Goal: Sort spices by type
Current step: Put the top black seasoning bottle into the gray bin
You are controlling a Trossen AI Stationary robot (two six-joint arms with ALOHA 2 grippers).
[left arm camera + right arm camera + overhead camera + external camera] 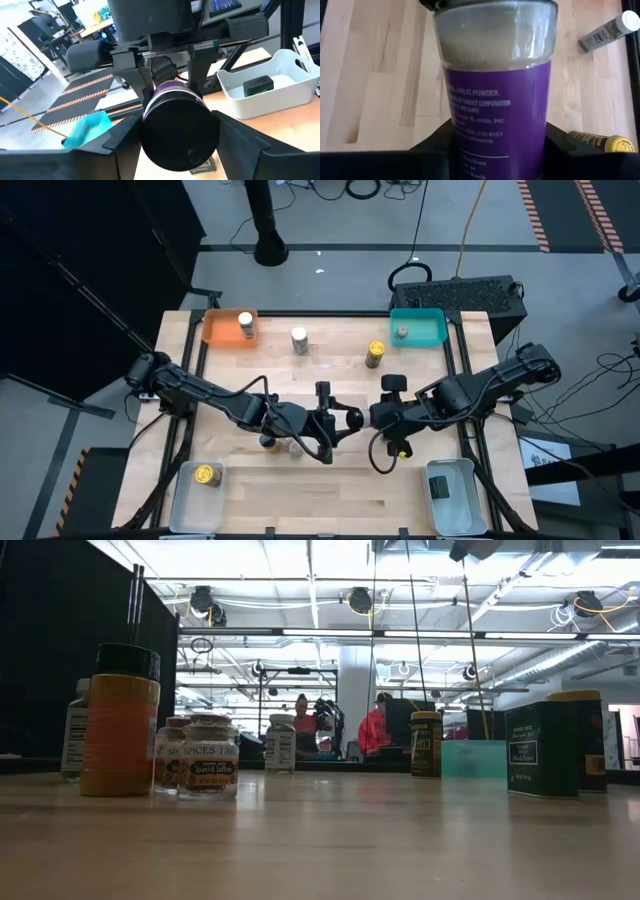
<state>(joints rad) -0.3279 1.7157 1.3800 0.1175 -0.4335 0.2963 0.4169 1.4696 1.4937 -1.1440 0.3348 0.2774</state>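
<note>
Orange tray, upper left of the high view, holds a white-topped jar; the teal tray, upper right, holds a grey-lidded jar. The clear bin at lower left contains a gold jar; the white bin at lower right contains a dark block.

At centre, the left gripper and right gripper meet on one purple-labelled jar, a smooth cylinder with pale powder and a black lid. The right jaws clasp it while the left jaws open.
</note>
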